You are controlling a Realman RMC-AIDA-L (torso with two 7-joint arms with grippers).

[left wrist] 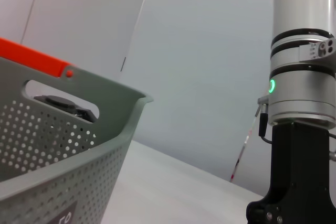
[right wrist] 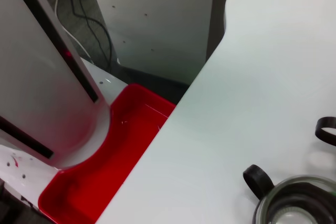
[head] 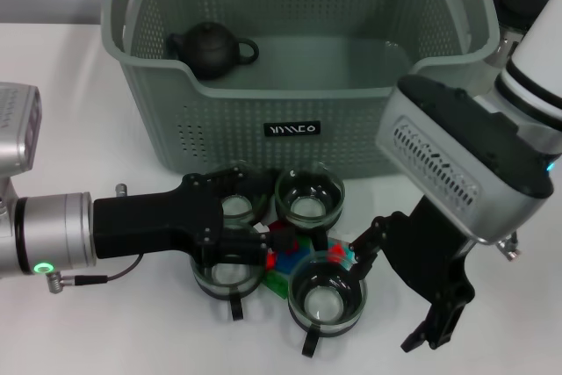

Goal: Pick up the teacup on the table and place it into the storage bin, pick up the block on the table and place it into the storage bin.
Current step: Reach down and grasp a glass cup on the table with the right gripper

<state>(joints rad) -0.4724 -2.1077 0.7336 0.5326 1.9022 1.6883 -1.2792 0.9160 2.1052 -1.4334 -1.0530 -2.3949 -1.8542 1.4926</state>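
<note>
White counter carries the storage bin toward its far edge, teapot already inside. Your left gripper reaches into the teacups and blocks in front; it's wide open. Right gripper hangs spread, empty, beside the nearest cup.

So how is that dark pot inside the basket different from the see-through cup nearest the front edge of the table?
The teapot is dark, opaque and rounded, with a lid and spout; the glass teacup is clear and open-topped. The teapot sits inside the storage bin, at its back left; the teacup stands on the table in front of the bin, beside the right gripper. Both stand upright and have a dark handle.
</note>
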